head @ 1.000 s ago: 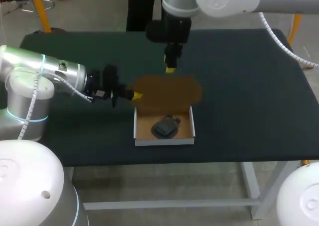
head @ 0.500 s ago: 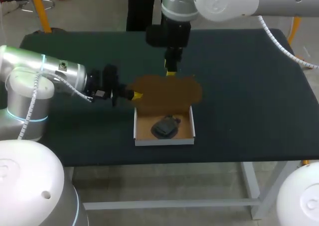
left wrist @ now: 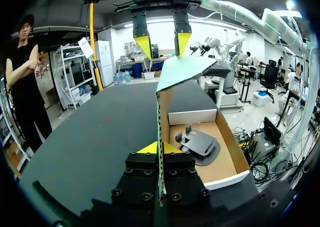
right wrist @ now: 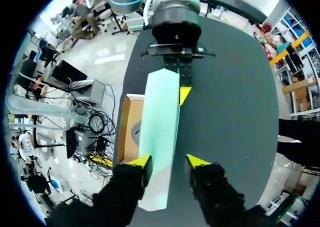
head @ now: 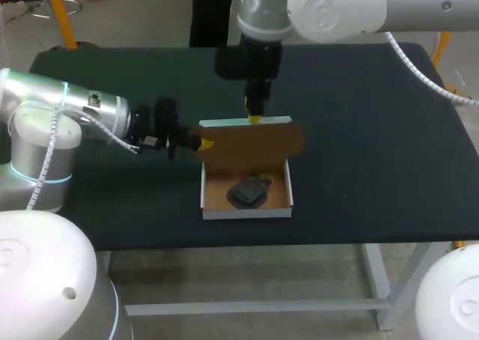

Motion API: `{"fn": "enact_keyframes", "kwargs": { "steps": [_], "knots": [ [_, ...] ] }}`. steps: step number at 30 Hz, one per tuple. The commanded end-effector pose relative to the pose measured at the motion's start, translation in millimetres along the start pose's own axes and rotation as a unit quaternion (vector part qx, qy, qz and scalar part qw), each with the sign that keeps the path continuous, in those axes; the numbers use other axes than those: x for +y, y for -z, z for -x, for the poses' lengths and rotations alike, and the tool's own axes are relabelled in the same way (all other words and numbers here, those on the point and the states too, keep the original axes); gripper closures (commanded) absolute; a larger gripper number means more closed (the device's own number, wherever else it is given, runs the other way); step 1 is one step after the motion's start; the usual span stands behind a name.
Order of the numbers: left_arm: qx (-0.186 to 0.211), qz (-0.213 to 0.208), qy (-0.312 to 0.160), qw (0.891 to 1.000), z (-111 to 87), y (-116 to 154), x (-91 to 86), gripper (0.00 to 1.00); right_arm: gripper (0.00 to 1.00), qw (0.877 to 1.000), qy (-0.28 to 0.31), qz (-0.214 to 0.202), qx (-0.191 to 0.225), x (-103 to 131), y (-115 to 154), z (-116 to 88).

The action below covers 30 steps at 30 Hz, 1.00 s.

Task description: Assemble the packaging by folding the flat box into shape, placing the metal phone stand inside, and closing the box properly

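Observation:
The open white box with a brown inside stands mid-table, and the dark metal phone stand lies in it. Its lid is raised behind it, a white strip of its outer face showing along the top. My left gripper is shut on the lid's left edge; in the left wrist view the cardboard runs edge-on out of that gripper. My right gripper hangs open over the lid's far edge. In the right wrist view the lid passes between its fingers.
Dark table top spreads wide to the right of the box and behind it. The table's front edge runs just below the box's front wall. My left arm lies low across the left side.
The lid's top flap has folded forward, so its white outer face now shows. My right gripper has come down and nearer to the lid's top edge. The left arm has held still.

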<state>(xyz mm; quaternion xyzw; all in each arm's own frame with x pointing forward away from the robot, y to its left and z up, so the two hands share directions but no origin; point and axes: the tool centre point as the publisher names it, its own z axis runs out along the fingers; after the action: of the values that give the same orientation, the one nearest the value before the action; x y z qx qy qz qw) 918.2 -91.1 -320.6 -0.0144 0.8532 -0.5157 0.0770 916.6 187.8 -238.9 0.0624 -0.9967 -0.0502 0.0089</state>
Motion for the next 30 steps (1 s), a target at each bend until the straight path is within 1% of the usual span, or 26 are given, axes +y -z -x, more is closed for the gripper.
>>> {"fn": "enact_keyframes", "kwargs": {
  "steps": [1,20,30],
  "knots": [
    [0.0,0.0,0.0,1.0,-0.1,-1.5,1.9,1.0,0.53,1.0,0.0,-0.004,0.001,3.7,-3.1,0.5],
    [0.0,0.0,0.0,1.0,-0.1,-1.5,1.9,1.0,0.51,1.0,0.001,-0.003,0.007,4.9,-12.8,3.0],
    [0.0,0.0,0.0,1.0,-0.1,-1.5,1.9,1.0,0.48,1.0,0.002,-0.004,0.013,4.9,-16.3,1.6]
  ]
}}
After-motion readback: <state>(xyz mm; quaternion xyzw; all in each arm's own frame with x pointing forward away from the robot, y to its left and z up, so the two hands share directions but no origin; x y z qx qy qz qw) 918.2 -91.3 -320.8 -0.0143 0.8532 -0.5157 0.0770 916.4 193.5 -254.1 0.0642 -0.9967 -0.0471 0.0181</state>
